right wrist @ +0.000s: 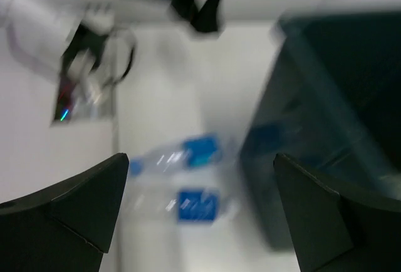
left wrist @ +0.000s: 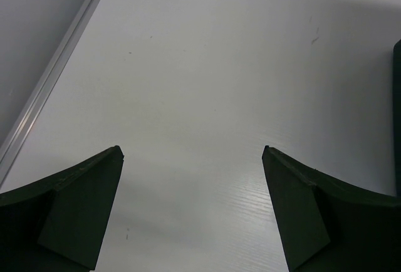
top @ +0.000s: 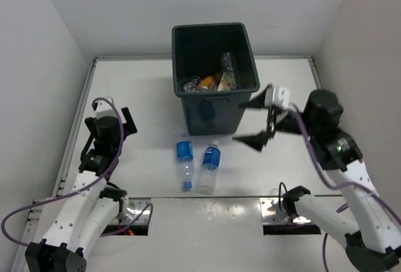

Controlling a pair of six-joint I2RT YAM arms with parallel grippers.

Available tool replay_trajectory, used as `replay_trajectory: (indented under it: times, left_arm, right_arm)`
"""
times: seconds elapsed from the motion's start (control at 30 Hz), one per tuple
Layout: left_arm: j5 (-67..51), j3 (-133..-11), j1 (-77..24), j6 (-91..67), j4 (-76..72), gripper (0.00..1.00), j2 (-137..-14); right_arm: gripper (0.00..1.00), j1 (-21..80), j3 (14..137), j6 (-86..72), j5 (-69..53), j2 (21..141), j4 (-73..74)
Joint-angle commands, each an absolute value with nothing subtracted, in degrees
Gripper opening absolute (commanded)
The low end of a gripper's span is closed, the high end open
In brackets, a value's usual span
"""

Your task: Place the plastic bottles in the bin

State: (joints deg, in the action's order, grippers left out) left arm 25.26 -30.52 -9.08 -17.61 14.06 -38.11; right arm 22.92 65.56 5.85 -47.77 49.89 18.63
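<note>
- Overhead, the right end effector [top: 247, 121] hangs released — jaws wide — beside the bin [top: 210, 112]. The left bottle [top: 184, 159] and right bottle [top: 211, 162] lie on the desk [top: 138, 90], leftward of it and nearer the bases, with their long axes toward the bases. The right arm looks nearer, its forearm reaching in.
- Left wrist: the left end effector [left wrist: 192, 150] is released too, with desk ahead.
- Right wrist, blurred: both bottles lie ahead between the fingers.

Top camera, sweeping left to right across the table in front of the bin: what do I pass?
In order: left gripper → left blue-label bottle → right blue-label bottle → right gripper, jaws open. The bin spans both bottles, so it is left out.
</note>
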Motion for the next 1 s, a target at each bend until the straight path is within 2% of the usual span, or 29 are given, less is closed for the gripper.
replay_trajectory:
  times: [0.0, 0.13, 0.27, 0.3, 0.4, 0.8, 0.97]
  left_arm:
    - [25.0, -30.3, -9.7, -17.1, 12.3, 1.0, -36.9]
    - [25.0, -30.3, -10.2, -17.1, 12.3, 1.0, -36.4]
    - [25.0, -30.3, -10.2, -17.1, 12.3, 1.0, -36.4]
    - [25.5, -30.3, -10.2, -17.1, 12.3, 1.0, -35.9]
    - [26.0, -30.3, -10.2, -17.1, 12.3, 1.0, -35.9]
    - [27.1, -30.3, -10.2, -17.7, 12.8, 1.0, -35.2]
    - [27.1, -30.3, -10.2, -17.7, 12.8, 1.0, -35.8]
  right_arm:
    - [1.0, 24.9, 56.7, 23.2, -54.7, 44.1, 39.5]
    - [1.0, 24.8, 47.3, 24.2, -54.6, 41.3, 43.7]
    - [1.0, 22.1, 40.3, 8.0, -47.4, 44.0, 32.5]
    - [1.0, 20.4, 37.7, 1.6, -47.4, 44.0, 28.6]
    - [1.0, 16.2, 34.5, -3.9, -48.3, 44.6, 27.2]
    - [1.0, 21.7, 31.5, -11.2, -47.1, 52.5, 24.6]
    - [1.0, 25.4, 31.5, -15.0, -40.9, 58.3, 22.2]
